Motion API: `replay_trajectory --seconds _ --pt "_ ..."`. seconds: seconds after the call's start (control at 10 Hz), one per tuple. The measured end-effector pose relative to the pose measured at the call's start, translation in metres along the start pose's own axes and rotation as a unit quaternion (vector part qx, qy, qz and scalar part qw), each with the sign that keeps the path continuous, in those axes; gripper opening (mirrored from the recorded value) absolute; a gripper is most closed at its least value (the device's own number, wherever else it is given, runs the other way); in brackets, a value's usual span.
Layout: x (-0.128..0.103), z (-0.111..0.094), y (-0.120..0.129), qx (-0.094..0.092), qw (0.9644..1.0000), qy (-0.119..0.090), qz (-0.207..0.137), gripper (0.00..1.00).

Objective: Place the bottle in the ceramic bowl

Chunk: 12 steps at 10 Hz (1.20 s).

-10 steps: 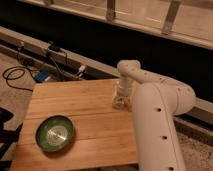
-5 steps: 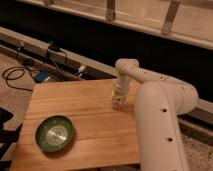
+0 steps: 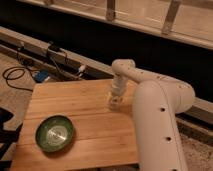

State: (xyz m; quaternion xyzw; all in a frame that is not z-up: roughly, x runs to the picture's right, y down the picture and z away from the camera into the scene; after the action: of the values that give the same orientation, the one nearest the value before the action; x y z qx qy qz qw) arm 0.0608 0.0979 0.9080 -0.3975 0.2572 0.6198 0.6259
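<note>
A wooden surface (image 3: 80, 107) stands before a dark wall, with cables (image 3: 20, 75) on the floor to its left. At its far right edge the tool (image 3: 115, 101) is pressed together on the bottle (image 3: 114, 106), which seems upright. The ceramic bowl (image 3: 55, 133), front left, holds nothing.

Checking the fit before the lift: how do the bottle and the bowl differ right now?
The bottle is small, whitish and narrow; the bowl is green, round and much wider. The bottle sits at the far right of the wooden board, in the shut gripper; the bowl lies free at the near left. Both rest on the board.
</note>
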Motion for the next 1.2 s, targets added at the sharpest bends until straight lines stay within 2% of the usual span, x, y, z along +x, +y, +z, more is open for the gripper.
replay_trajectory --seconds 0.2,0.3,0.7,0.9,1.0,1.2 --pt "0.000 -0.010 0.000 0.003 0.9999 -0.015 -0.003 0.00" --pt "0.002 -0.022 0.001 0.005 0.9995 -0.029 -0.005 0.00" --pt "0.022 -0.091 0.018 0.017 0.9948 -0.093 -0.038 0.00" --pt "0.042 -0.106 0.037 0.035 0.9891 -0.113 -0.089 0.00" --pt "0.057 -0.104 0.051 0.053 0.9848 -0.113 -0.121 0.00" --pt "0.084 -0.096 0.069 0.085 0.9777 -0.103 -0.162 0.00"
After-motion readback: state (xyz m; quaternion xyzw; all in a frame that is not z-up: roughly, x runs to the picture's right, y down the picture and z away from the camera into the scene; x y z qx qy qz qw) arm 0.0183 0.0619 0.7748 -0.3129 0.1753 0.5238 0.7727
